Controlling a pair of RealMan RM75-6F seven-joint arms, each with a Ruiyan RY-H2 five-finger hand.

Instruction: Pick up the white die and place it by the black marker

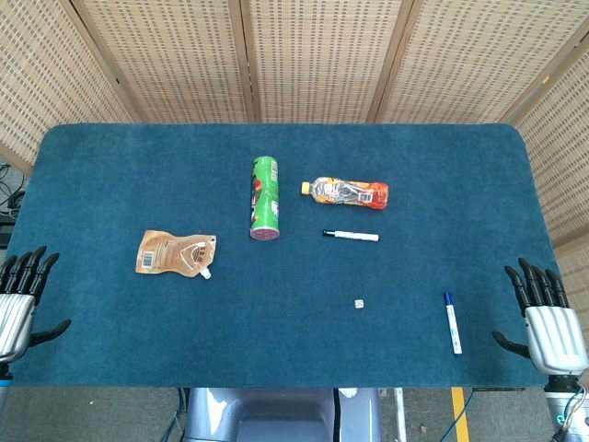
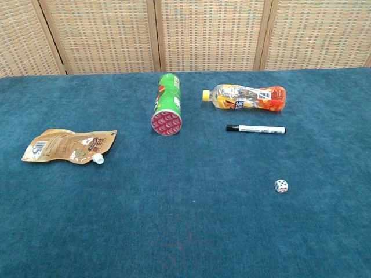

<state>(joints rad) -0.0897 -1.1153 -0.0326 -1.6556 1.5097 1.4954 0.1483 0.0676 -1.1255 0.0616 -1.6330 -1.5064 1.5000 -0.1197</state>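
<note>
The white die (image 1: 359, 303) (image 2: 281, 185) lies on the blue cloth, right of centre and toward the front. The black marker (image 1: 351, 236) (image 2: 255, 129), a white barrel with a black cap at its left end, lies crosswise a short way behind the die. My left hand (image 1: 20, 296) hovers at the table's front left edge, fingers spread, holding nothing. My right hand (image 1: 546, 308) is at the front right edge, also spread and empty. Both hands are far from the die. Neither hand shows in the chest view.
A green snack can (image 1: 265, 197) (image 2: 166, 111) lies on its side at mid-table. An orange drink bottle (image 1: 349, 191) (image 2: 245, 97) lies behind the marker. A brown spout pouch (image 1: 176, 253) (image 2: 68, 146) is at the left. A blue-capped marker (image 1: 452, 321) lies near my right hand.
</note>
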